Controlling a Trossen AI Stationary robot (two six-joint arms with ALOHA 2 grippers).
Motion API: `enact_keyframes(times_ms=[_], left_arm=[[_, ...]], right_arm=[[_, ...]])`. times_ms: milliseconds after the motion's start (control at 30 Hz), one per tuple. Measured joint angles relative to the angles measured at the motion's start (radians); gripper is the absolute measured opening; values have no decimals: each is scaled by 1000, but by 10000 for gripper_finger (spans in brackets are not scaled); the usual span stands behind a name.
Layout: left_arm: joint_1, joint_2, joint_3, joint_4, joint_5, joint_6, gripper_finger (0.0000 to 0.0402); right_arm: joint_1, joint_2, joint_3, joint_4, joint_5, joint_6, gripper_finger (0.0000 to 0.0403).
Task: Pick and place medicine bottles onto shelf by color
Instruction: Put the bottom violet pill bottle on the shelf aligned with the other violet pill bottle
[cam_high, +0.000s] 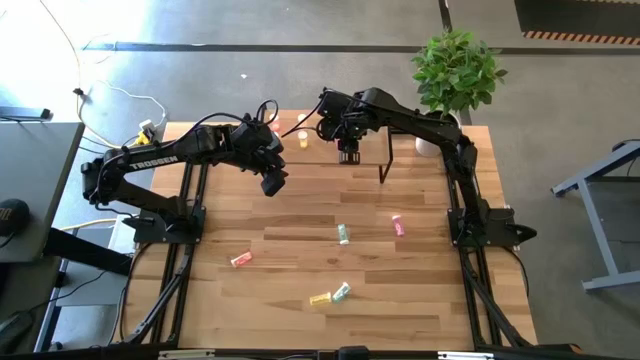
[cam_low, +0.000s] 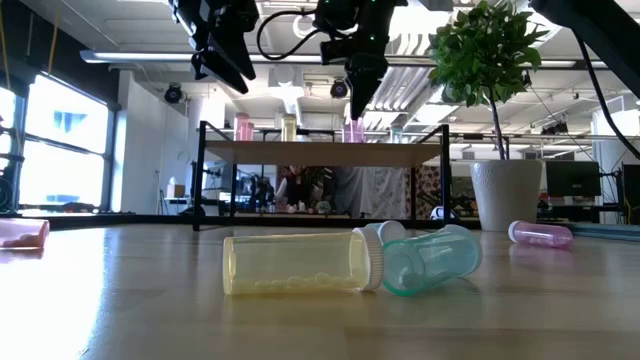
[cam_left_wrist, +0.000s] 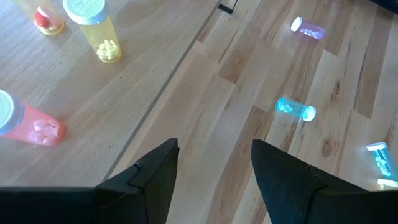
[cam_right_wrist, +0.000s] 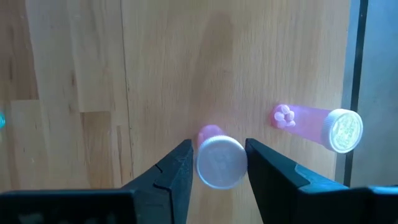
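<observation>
Yellow pill-filled bottle nearest; right claw around pink bottle; left claw open, empty.

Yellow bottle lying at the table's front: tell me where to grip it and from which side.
Grip the yellow bottle mid-barrel, coming straight down, fingers across its long axis. It lies on its side, and its cap end touches the green bottle, so stay clear of that end.

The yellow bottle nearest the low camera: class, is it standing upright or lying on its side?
Lying on its side. The yellow bottle rests lengthwise on the table, its cap pointing sideways against a pale green bottle.
</observation>
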Motion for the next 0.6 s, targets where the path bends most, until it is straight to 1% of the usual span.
enact_keyframes(times_ms=[400, 600], left_arm=[[0, 0, 0, 0, 0, 0, 195], [0, 0, 0, 0, 0, 0, 195]], right_arm=[[-6, 0, 0, 11, -2, 38, 138], [-18, 0, -1, 58, -4, 38, 138]])
